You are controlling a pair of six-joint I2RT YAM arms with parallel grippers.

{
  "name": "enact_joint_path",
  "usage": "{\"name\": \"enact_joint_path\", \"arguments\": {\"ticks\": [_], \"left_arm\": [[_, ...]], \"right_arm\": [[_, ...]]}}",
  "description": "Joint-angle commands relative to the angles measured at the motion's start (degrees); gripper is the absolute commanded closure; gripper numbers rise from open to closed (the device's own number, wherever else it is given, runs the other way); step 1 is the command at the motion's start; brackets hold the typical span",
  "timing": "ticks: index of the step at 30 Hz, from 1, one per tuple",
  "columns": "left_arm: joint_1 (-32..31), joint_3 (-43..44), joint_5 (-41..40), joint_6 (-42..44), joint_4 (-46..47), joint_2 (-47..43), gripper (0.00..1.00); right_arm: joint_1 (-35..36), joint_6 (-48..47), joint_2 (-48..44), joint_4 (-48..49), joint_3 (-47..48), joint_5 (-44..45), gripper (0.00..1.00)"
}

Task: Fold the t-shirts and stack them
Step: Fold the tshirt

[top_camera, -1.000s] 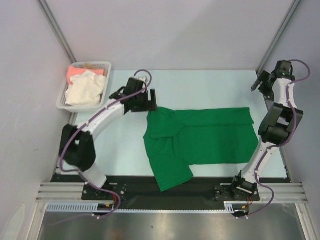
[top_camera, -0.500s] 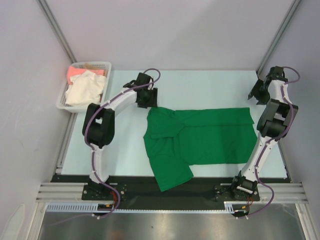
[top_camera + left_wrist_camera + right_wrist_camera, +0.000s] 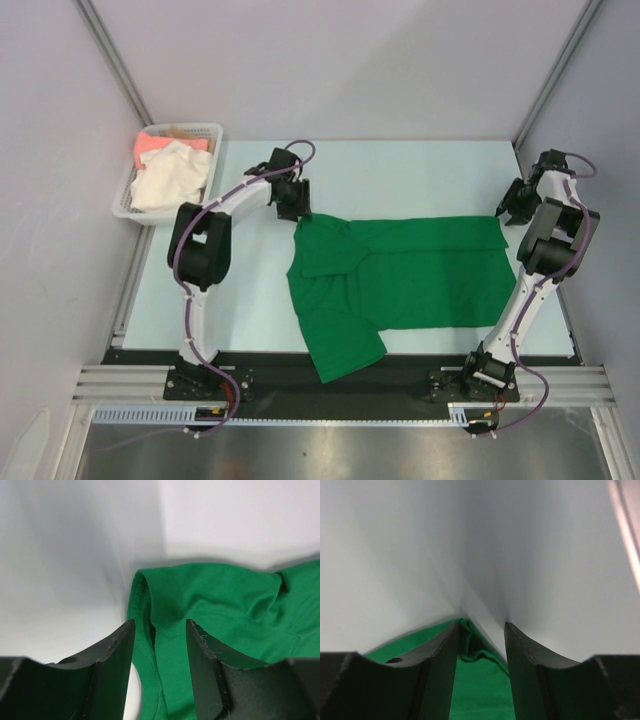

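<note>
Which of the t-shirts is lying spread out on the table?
The green t-shirt, spread out on the table. The cream-white t-shirt and salmon-pink t-shirt lie bunched in the white basket at the far left.

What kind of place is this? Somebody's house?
Probably a robot test lab, not a house: white robot arms fixed at a pale blue table, plain grey walls around, a bright green cloth t-shirt.
</note>
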Motion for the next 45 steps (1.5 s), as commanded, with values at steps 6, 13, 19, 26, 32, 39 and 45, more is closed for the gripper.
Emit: {"name": "enact_joint_path", "arguments": {"ticks": [6, 13, 19, 26, 32, 39, 45], "left_arm": [[1.0, 1.9, 3.3, -2.3, 1.9, 2.1, 0.49], [1.6, 1.9, 3.0, -2.3, 2.1, 3.0, 0.68], [1.7, 1.7, 2.6, -2.1, 2.4, 2.3, 0.84], [1.7, 2.6, 1.9, -2.1, 2.1, 2.3, 1.0], [1.7, 3.0, 1.8, -2.2, 1.7, 2.5, 0.99], [1.8, 2.8, 1.2, -2.3, 1.7, 2.8, 1.0], [2.4, 3.0, 0.3, -2.8, 2.1, 3.4, 1.0]], "right_arm": [[-0.1, -1.5, -2.6, 2.5, -3.1, -3.5, 0.47], [0.1, -1.0, -1.5, 1.8, 0.1, -4.9, 0.46], [-0.4, 0.0, -3.1, 1.8, 0.4, -2.1, 0.38], [0.0, 0.1, -2.8, 1.0, 0.8, -5.1, 0.4], [0.8, -0.2, -2.5, 1.3, -2.6, -4.9, 0.51], [0.9, 0.4, -2.0, 1.4, -2.6, -5.0, 0.62], [1.1, 2.0, -1.6, 3.2, -3.5, -4.0, 0.85]]}}
